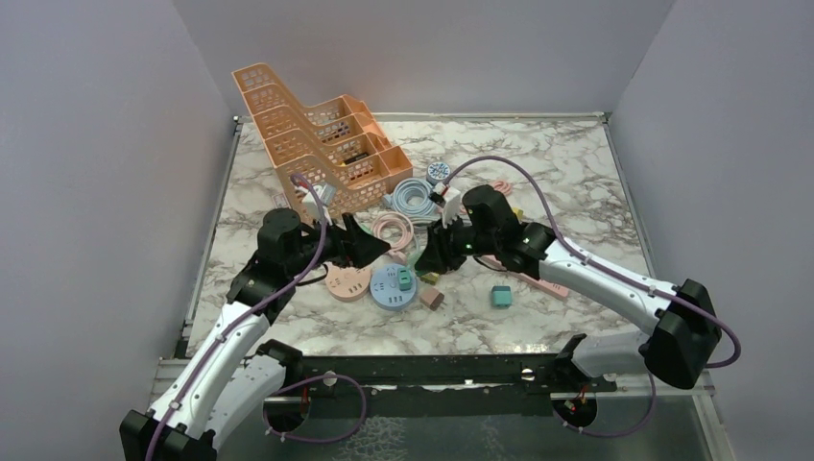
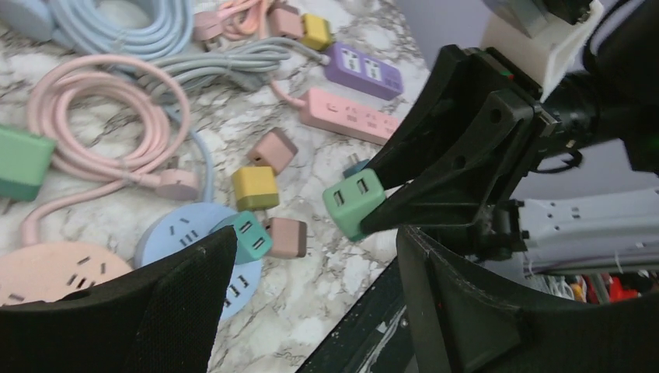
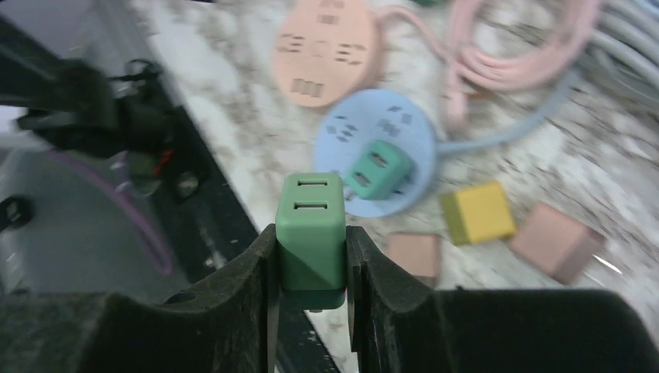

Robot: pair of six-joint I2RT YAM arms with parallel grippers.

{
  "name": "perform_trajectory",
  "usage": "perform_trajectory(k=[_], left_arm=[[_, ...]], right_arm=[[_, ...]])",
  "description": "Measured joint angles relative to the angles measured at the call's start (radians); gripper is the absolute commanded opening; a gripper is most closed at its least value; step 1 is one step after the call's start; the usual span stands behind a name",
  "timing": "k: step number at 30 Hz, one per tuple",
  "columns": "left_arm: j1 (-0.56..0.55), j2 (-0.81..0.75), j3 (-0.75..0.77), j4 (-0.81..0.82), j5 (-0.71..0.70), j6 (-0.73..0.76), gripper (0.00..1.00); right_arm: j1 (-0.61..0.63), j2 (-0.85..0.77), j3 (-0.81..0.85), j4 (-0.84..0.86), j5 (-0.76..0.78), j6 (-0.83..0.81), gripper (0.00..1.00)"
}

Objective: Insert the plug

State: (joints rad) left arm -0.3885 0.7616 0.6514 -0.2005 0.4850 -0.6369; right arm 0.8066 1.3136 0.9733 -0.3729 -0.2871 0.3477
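My right gripper (image 3: 311, 268) is shut on a green plug (image 3: 311, 229), a cube with two slots on its outer face, held above the table. In the left wrist view that plug (image 2: 353, 203) sticks out of the right gripper's black fingers (image 2: 458, 159). Below it lies a round blue power strip (image 3: 404, 128) with a teal plug (image 3: 378, 169) standing in it. A round pink power strip (image 3: 328, 50) lies beside the blue one. My left gripper (image 2: 315, 256) is open and empty, hovering close to the blue strip (image 2: 175, 233). From above, the two grippers (image 1: 374, 245) (image 1: 434, 257) face each other.
A yellow cube (image 2: 255, 187) and two pink cubes (image 2: 273, 150) (image 2: 287, 237) lie near the blue strip. A pink bar strip (image 2: 350, 116), a purple strip (image 2: 365, 68) and coiled cables (image 2: 101, 116) sit behind. An orange basket rack (image 1: 317, 134) stands at the back left; a teal cube (image 1: 500, 296) lies at the front.
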Motion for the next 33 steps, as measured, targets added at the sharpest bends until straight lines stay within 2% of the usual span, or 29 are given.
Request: perform_trajectory(k=[8,13,19,26,33], left_arm=[[0.0,-0.036,0.005,0.11,0.218,0.018,0.81],[-0.006,-0.011,0.005,0.137,0.356,0.017,0.79],[-0.006,-0.025,0.005,0.16,0.467,0.022,0.7],[-0.008,-0.024,-0.003,0.169,0.533,0.013,0.77],[-0.008,-0.023,-0.017,0.145,0.548,0.021,0.65]], right_arm=[[0.0,0.006,0.053,0.109,-0.497,-0.062,0.14],[0.0,0.032,0.13,0.131,-0.708,-0.1,0.14],[0.002,0.091,0.177,0.087,-0.795,-0.145,0.12],[0.001,0.117,0.187,0.047,-0.792,-0.179,0.12],[0.001,0.117,0.187,0.043,-0.769,-0.18,0.12]])
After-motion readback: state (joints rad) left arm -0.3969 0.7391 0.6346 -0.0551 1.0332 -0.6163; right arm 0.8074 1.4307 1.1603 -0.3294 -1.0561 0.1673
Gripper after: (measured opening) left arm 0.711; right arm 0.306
